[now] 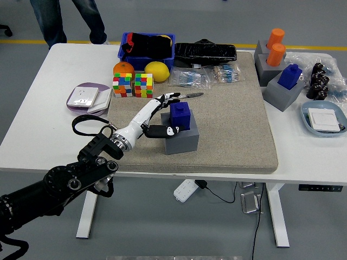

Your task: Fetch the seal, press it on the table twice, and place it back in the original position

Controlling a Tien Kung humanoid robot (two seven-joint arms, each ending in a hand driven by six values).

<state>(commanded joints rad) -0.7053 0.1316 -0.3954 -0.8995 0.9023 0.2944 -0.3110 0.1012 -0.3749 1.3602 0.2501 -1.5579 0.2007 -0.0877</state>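
A dark blue seal (180,115) stands upright in a grey block holder (182,140) on the left part of the grey mat (233,124). My left hand (169,112) reaches in from the lower left and sits against the seal's left side. Its white fingers (166,98) stretch past the seal's far left corner. The thumb (162,130) lies along the holder's near left top edge. The fingers look spread, not closed on the seal. My right arm does not show.
Two puzzle cubes (133,85), an orange (123,69), a lemon (157,71) and a blue bin (147,46) lie behind the hand. Another blue seal (291,76) and orange seals (276,46) stand at the right. A person's legs (70,19) show at the top.
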